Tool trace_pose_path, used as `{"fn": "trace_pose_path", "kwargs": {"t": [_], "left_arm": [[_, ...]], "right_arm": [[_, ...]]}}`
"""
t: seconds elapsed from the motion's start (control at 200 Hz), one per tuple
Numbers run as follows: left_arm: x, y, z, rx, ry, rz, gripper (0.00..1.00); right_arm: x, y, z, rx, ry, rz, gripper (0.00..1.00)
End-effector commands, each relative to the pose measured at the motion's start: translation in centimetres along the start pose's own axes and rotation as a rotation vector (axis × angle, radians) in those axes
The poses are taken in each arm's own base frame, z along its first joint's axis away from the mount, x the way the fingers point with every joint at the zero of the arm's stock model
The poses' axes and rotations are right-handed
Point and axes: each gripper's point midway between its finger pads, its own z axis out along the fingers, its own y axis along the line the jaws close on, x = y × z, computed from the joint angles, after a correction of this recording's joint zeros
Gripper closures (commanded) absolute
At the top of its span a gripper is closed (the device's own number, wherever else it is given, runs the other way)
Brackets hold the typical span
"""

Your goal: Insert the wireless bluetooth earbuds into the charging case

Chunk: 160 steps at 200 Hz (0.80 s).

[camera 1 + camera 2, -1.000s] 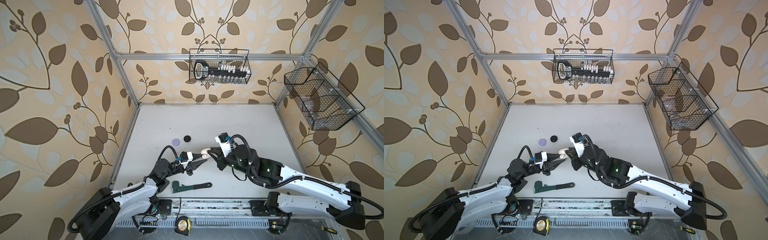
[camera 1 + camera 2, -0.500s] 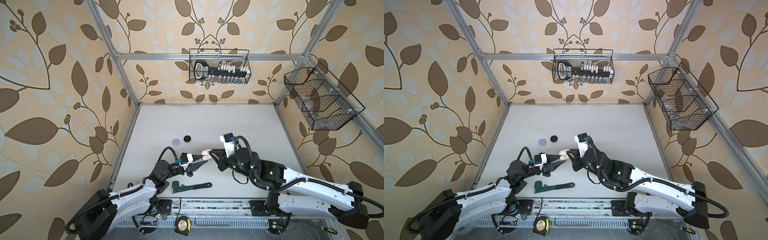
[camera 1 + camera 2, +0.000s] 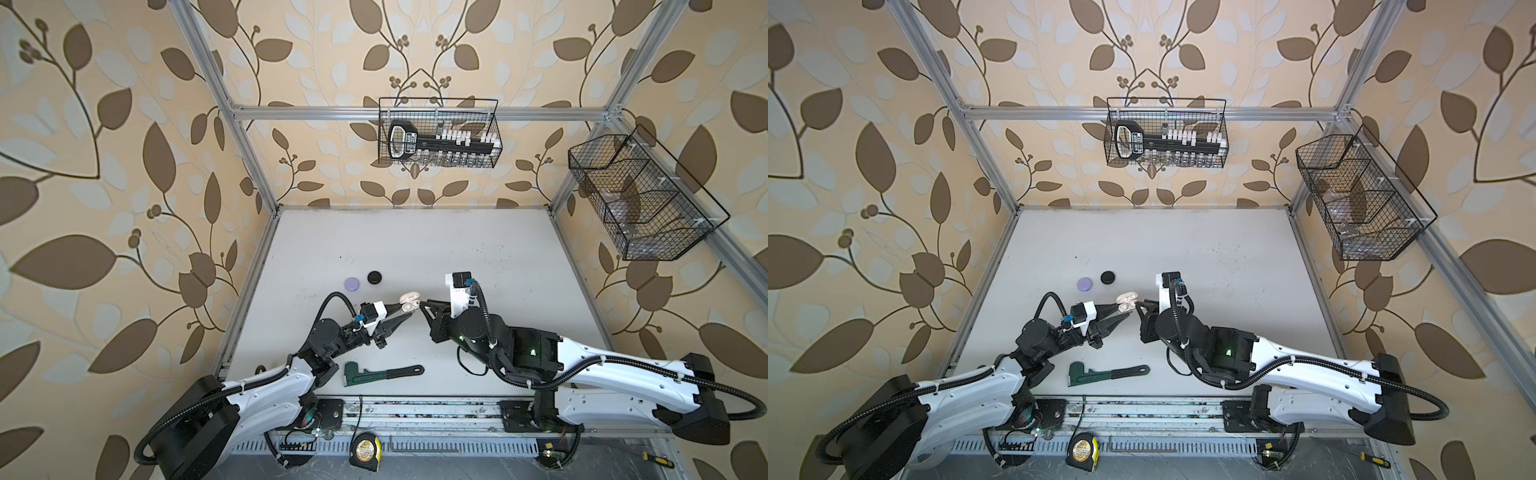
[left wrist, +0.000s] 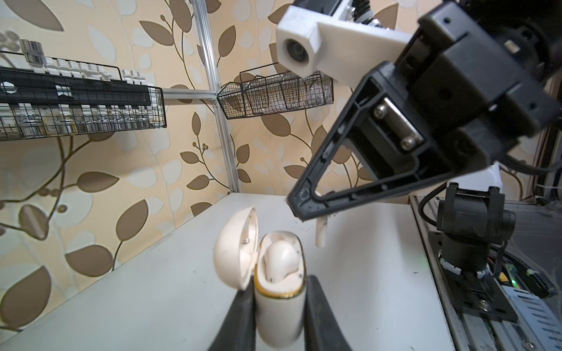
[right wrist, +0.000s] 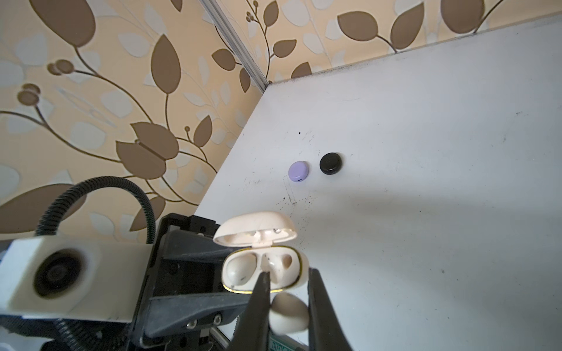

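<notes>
Cream-white, the charging case [image 3: 409, 306] is held off the desk [image 3: 457, 249] in the left gripper [image 3: 405, 311], toward the near middle in both top views. The right gripper [image 3: 420, 305] meets it from the right, tips just beside it, so the right arm is the nearer one. A lilac case [image 3: 352, 284] and a black case [image 3: 375, 277] lie closed on the desk, farther left.

The left wrist view shows the left gripper clamped on the case body with the lid [image 4: 235, 246] flipped back and a seated earbud [image 4: 279, 258] inside. The right gripper hangs just beyond the mouth, and a white stem [image 4: 320, 234] pokes out below its tip.

In the right wrist view the held earbud [image 5: 289, 313] is pinched between nearly closed fingers [image 5: 263, 291], close to the case but apart from it. The mouth faces it, with the empty well [image 5: 287, 261] beside the filled one. I'd judge a short leftward push remains, with the stem first lined up along that well.
</notes>
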Motion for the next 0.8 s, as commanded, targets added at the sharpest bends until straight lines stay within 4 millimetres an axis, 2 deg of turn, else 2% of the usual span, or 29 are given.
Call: {"fn": "trace_pose_path", "kwargs": {"t": [0.0,0.13,0.235,0.485,0.795], "left_arm": [[-1.5,0.2,-0.3,-0.014,-0.063,0.050,1.00],[-1.5,0.4,-0.5,-0.027,-0.074,0.060,1.00],[-1.5,0.6,-0.5,-0.041,-0.073,0.060,1.00],[-1.5,1.1,-0.9,-0.081,-0.073,0.062,1.00],[-1.9,1.3,-1.1,-0.098,-0.081,0.066,1.00]], "right_arm": [[-1.6,-0.2,-0.5,0.017,-0.081,0.042,1.00],[-3.7,-0.4,-1.8,-0.012,-0.177,0.114,1.00],[-4.3,-0.2,-1.8,-0.032,-0.223,0.184,1.00],[-3.9,1.0,0.1,-0.029,-0.238,0.224,1.00],[-2.4,1.0,1.6,-0.008,-0.219,0.224,1.00]]}}
